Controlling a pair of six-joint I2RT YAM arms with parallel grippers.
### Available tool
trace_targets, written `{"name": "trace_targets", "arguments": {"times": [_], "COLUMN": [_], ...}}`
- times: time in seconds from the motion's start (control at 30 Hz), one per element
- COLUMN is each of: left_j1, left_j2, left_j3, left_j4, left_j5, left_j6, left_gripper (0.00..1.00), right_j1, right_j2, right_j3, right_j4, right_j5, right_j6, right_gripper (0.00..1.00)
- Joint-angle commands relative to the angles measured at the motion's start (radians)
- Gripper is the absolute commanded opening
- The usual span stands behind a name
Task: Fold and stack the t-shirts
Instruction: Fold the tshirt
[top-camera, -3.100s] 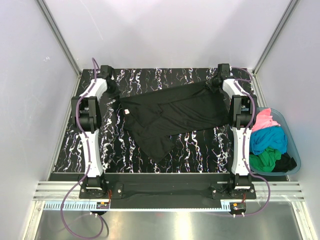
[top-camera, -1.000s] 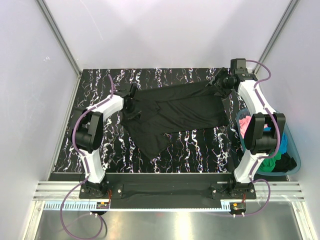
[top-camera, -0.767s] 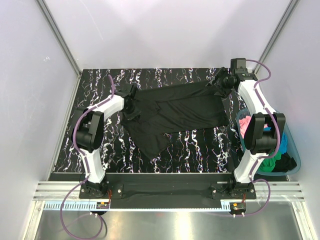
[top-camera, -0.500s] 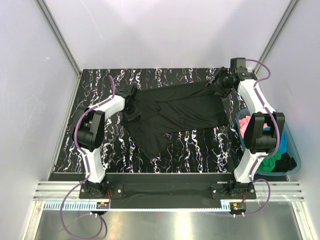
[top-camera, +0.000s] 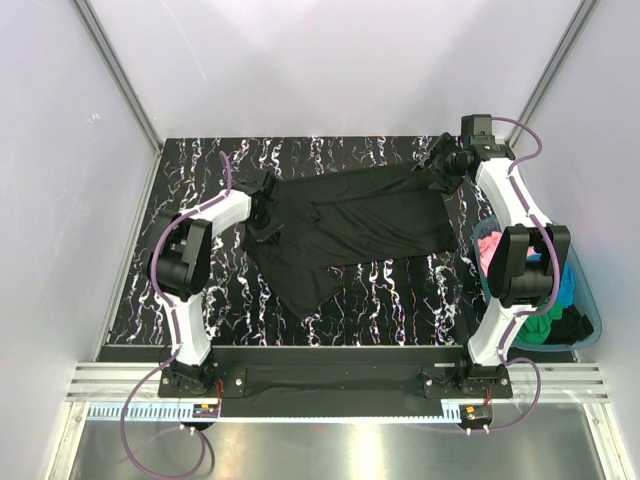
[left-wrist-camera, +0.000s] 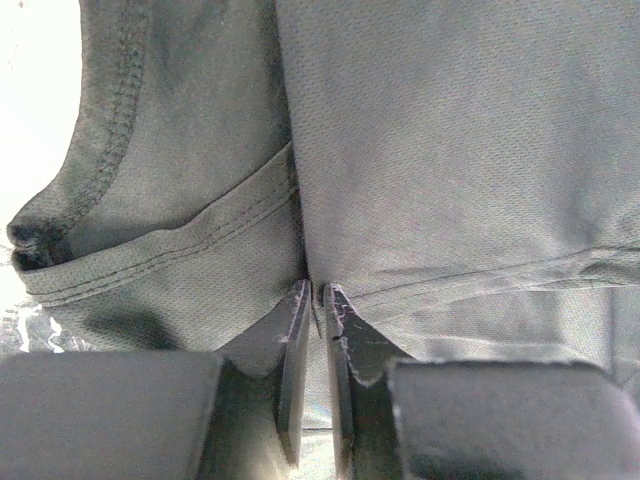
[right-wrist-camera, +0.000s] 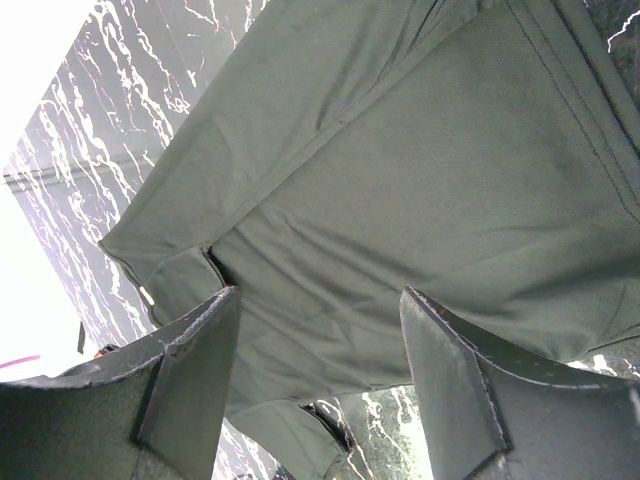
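Observation:
A large black t-shirt (top-camera: 360, 225) lies spread and rumpled across the marbled table, one part trailing toward the near side. My left gripper (top-camera: 262, 197) is down at the shirt's left edge. In the left wrist view its jaws (left-wrist-camera: 318, 292) are nearly together, pinching a fold of the black cloth (left-wrist-camera: 450, 150) near a stitched hem. My right gripper (top-camera: 441, 164) hovers over the shirt's far right corner. In the right wrist view it (right-wrist-camera: 320, 292) stands open with nothing between the fingers and the shirt (right-wrist-camera: 400, 180) below. Pink (top-camera: 488, 247), turquoise (top-camera: 569, 285) and green (top-camera: 538, 328) t-shirts sit in the tub.
A translucent teal tub (top-camera: 590, 310) stands off the table's right edge, partly hidden behind my right arm; a dark cloth (top-camera: 575, 328) also lies in it. White walls close in the table (top-camera: 190, 290) on the left, back and right.
The left jaws have closed further onto the fold of black cloth. The left wrist has barely moved. The right arm has held still with its jaws wide.

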Motion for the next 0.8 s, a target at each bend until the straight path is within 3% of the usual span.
{"name": "trace_targets", "arguments": {"times": [0.0,0.23,0.77], "left_j1": [-0.005,-0.005,-0.008], "left_j2": [0.006,0.003,-0.044], "left_j3": [0.042,0.062,0.092], "left_j4": [0.004,-0.011,-0.094], "left_j5": [-0.034,-0.042,-0.048], "left_j6": [-0.002,0.009,-0.023], "left_gripper": [0.15,0.0,0.0], "right_j1": [0.007,0.006,0.006], "right_j2": [0.007,0.007,-0.015], "right_j3": [0.05,0.055,0.018], "right_j4": [0.001,-0.002,0.016], "right_j5": [0.012,0.012,0.015], "right_j6": [-0.013,-0.012,-0.001], "right_gripper": [0.72,0.72,0.72]}}
